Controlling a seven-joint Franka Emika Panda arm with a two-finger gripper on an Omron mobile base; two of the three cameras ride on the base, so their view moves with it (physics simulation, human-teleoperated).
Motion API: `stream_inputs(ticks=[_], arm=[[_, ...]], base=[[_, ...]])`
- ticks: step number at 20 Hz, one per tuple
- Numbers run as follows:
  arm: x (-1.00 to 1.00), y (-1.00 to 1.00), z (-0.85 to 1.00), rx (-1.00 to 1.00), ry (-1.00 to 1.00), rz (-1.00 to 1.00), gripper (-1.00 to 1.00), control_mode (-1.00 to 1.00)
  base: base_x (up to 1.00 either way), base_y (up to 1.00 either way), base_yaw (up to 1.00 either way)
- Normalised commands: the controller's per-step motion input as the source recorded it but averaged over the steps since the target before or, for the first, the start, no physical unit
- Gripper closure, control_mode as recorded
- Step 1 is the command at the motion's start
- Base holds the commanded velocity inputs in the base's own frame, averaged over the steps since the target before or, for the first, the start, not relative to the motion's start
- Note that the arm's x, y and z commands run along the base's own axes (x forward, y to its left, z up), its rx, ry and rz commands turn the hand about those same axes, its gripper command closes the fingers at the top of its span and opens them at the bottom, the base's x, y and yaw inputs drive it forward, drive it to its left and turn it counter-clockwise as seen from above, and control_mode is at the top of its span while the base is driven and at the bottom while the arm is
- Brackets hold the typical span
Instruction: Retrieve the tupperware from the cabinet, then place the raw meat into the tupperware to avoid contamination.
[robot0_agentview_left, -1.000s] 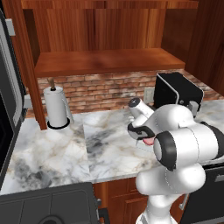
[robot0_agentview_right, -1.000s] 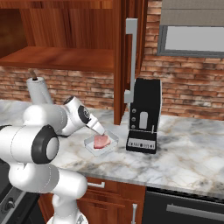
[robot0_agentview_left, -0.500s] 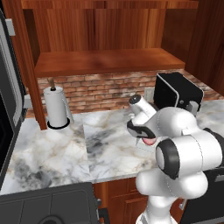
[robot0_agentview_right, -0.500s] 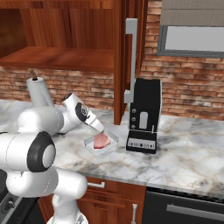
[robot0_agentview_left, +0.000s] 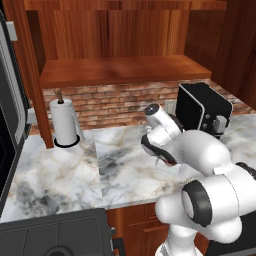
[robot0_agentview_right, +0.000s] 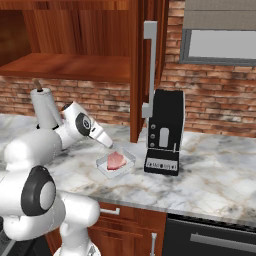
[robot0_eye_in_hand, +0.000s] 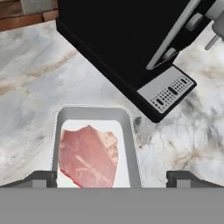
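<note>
Raw meat (robot0_eye_in_hand: 89, 155) sits inside the tupperware (robot0_eye_in_hand: 131, 131) around the middle of the surface's depth, right under the pincer (robot0_eye_in_hand: 111, 177), spread wide and holding nothing.

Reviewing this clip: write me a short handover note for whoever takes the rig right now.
Pincer: open, holding nothing, just above the tupperware.
Tupperware: on the marble counter, left of the coffee machine.
Meat: lying inside the tupperware.
Cabinet: door open, shelf bare.
Done: tupperware is out and the meat is in it.
Left: apparently only lifting the arm clear.
</note>
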Motion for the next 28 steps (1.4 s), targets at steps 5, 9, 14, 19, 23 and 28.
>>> stream_inputs(ticks=[5,9,14,19,23,28], arm=[[-0.33,0.29,0.38,-0.01,-0.11,0.00,-1.00,-1.00],[-0.30,0.31,0.39,0.00,-0.13,0.00,-1.00,-1.00],[-0.29,0.28,0.36,0.00,-0.13,0.00,-1.00,-1.00],[-0.30,0.23,0.35,0.00,-0.11,0.00,-1.00,-1.00],[-0.35,0.31,0.34,0.00,-0.09,0.00,-1.00,-1.00],[-0.37,0.34,0.30,0.00,-0.09,0.00,-1.00,-1.00]], base=[[0.00,0.00,0.00],[0.00,0.00,0.00],[0.00,0.00,0.00],[0.00,0.00,0.00],[0.00,0.00,0.00],[0.00,0.00,0.00]])
